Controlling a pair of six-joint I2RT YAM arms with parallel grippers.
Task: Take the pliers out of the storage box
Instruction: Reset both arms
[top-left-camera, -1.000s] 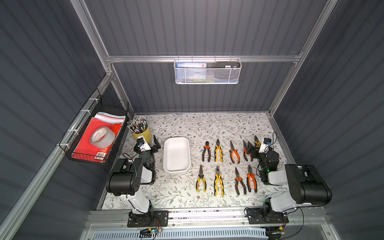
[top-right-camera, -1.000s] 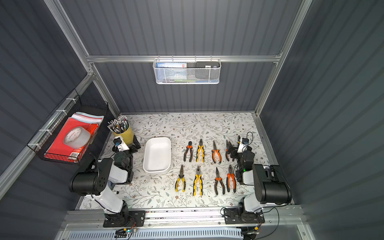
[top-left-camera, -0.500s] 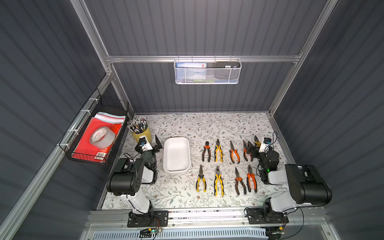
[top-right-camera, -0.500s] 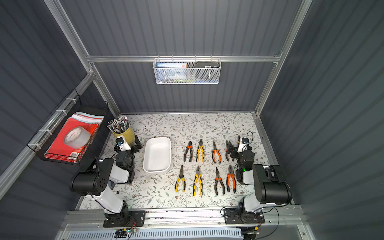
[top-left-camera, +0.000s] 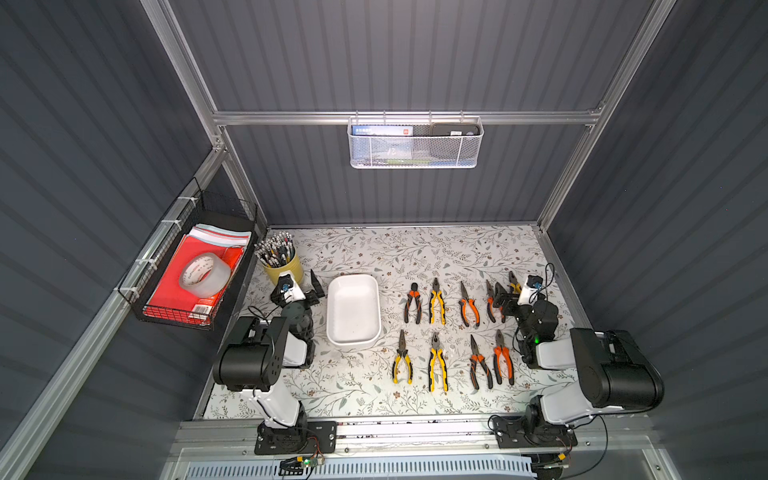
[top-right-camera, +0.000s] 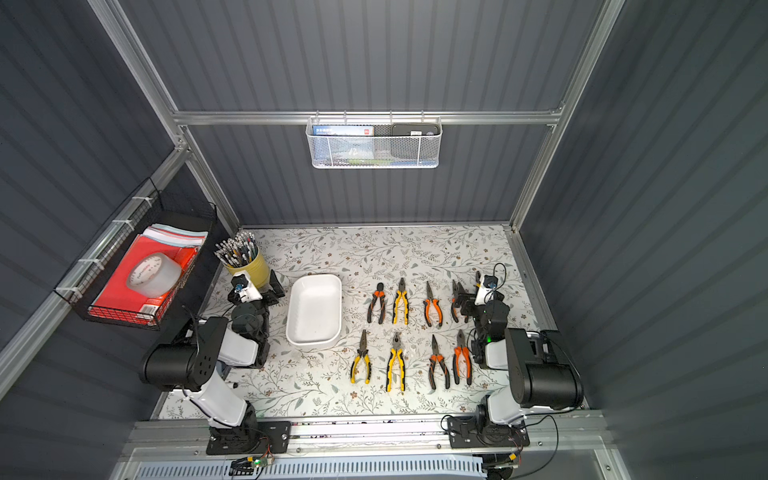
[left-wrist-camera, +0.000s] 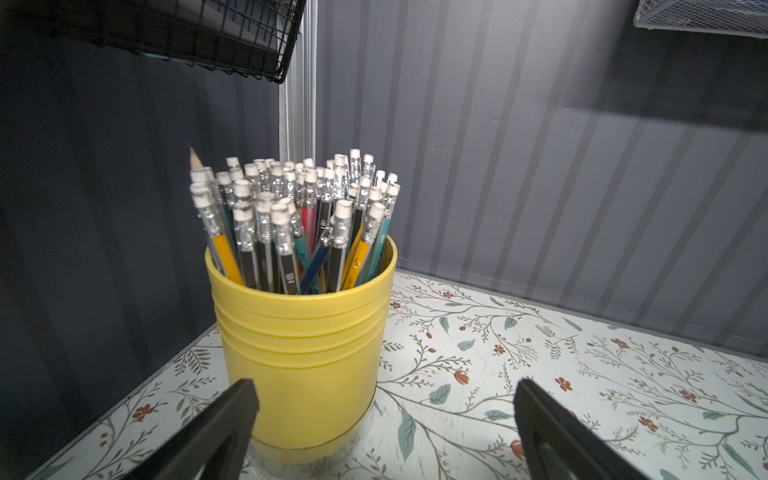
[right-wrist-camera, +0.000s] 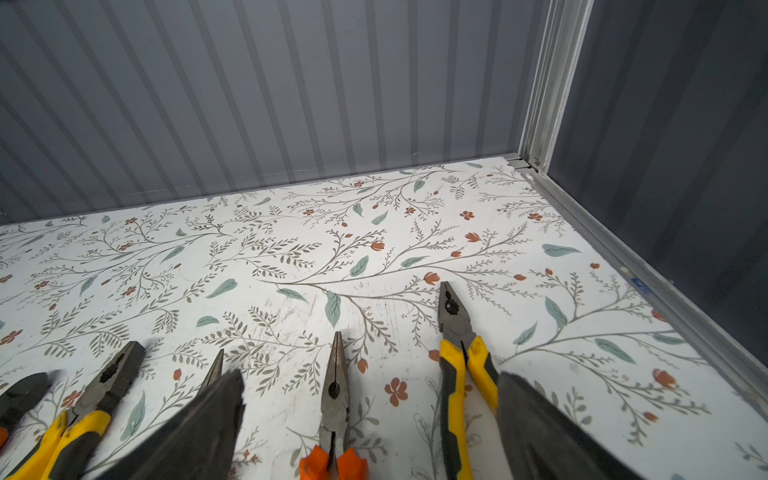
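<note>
The storage box (top-left-camera: 353, 309) is a shallow white tray, and it is empty in both top views. Several pliers lie on the table to its right in two rows, among them an orange-handled pair (top-left-camera: 468, 305) and a yellow-handled pair (top-left-camera: 437, 363). My right gripper (top-left-camera: 505, 293) hovers open at the far-row right end. In the right wrist view an orange long-nosed pair (right-wrist-camera: 334, 395) and a yellow-handled pair (right-wrist-camera: 457, 332) lie between its fingers, untouched. My left gripper (top-left-camera: 297, 286) is open beside the box's left side and holds nothing. It faces a yellow pencil cup (left-wrist-camera: 301, 345).
The pencil cup (top-left-camera: 282, 268) stands at the back left of the floral table (top-left-camera: 415, 257). A black wire basket (top-left-camera: 191, 266) with tape hangs on the left wall. A white mesh basket (top-left-camera: 415, 143) hangs on the back wall. Walls close in on three sides.
My left gripper has shifted slightly to the right near the pencil cup. The right arm, the pliers and the box have not moved.
</note>
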